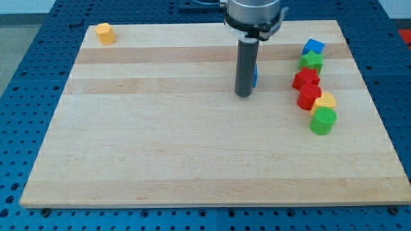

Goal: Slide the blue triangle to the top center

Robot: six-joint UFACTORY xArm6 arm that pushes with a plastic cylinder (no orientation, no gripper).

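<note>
The blue triangle [255, 76] is almost wholly hidden behind my rod; only a thin blue sliver shows at the rod's right edge, in the upper middle of the board. My tip [243, 95] rests on the board just below and left of that sliver, touching or nearly touching the block. The rod comes down from the arm at the view's top centre.
A yellow block [104, 33] sits at the top left corner. On the right a column runs down: blue cube [314, 47], green block [311, 61], red block [306, 79], second red block [309, 96], yellow block [325, 101], green cylinder [323, 120].
</note>
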